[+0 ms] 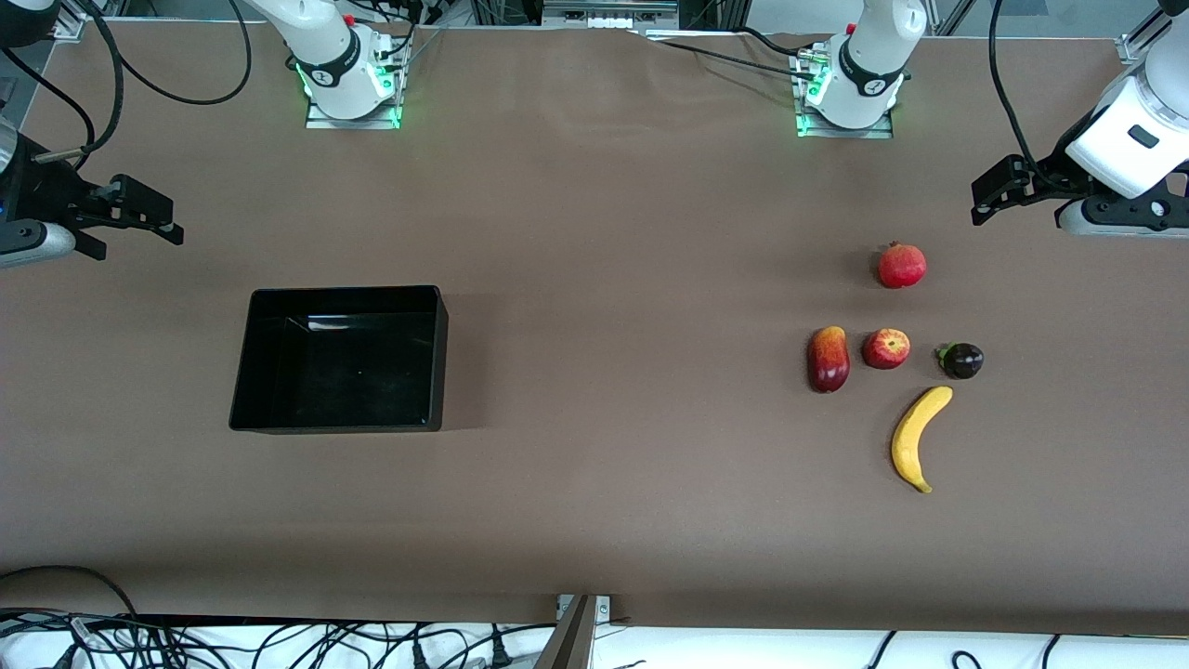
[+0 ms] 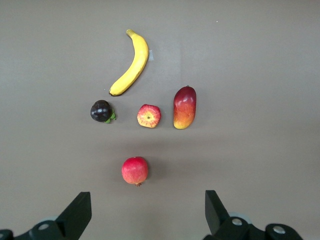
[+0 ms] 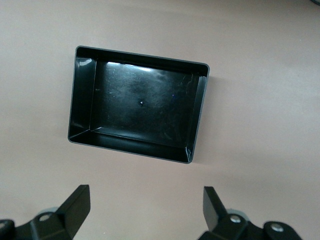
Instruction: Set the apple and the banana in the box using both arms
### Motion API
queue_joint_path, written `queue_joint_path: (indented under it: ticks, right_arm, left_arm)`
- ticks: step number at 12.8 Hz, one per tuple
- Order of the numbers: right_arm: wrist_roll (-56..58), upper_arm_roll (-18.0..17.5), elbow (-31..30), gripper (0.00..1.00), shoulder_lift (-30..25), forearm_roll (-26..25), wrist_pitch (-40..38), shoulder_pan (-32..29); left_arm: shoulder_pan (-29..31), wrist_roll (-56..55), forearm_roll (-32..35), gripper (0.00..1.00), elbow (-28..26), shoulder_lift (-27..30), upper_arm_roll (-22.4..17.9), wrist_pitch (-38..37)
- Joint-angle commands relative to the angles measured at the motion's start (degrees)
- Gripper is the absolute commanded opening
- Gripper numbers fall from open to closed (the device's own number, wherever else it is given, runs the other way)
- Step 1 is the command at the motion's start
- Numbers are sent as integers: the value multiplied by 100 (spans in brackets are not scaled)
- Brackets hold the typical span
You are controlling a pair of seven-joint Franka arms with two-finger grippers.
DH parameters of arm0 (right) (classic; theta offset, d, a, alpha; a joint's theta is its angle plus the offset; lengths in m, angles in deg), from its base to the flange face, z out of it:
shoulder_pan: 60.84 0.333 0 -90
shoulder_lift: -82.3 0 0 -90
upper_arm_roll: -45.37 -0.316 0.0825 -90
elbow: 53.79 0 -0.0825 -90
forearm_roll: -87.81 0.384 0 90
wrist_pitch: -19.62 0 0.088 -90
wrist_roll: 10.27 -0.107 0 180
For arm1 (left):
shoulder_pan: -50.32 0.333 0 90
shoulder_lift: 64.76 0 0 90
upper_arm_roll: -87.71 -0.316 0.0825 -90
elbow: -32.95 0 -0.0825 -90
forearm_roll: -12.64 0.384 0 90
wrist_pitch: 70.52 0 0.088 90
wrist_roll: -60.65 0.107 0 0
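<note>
Nothing being gripped: left pincer (image 2: 145,215) being held spread above bench (image 1: 594,232) near pomegranate (image 1: 902,266); right pincer (image 3: 145,212) spread near empty box (image 1: 279,362)

Apple (image 1: 886,348) lying between mango (image 1: 829,359) and mangosteen (image 1: 962,360), banana (image 1: 919,437) nearer camera; apple best being approached from above, neighbours being cleared

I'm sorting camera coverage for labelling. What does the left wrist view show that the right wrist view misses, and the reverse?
Only the left wrist view shows the fruit: the banana, the apple, the mango-like fruit, the dark purple fruit and the pomegranate, all lying apart on the table, with the open left gripper above them.
Only the right wrist view shows the box, with no fruit in it, under the open right gripper.
Both show the brown table and nothing held.
</note>
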Motion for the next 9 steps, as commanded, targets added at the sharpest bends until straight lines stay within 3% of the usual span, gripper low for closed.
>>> queue_joint_path:
  ticks: [1, 9]
  right_arm:
    - [-25, -35, -6, 100, -66, -144, -66, 0]
    - [-60, -27, -198, 100, 22, -538, -31, 18]
  left_arm:
    - [-36, 1, 156, 100, 212, -99, 13, -157]
    - [-45, 2, 174, 100, 212, -99, 31, -219]
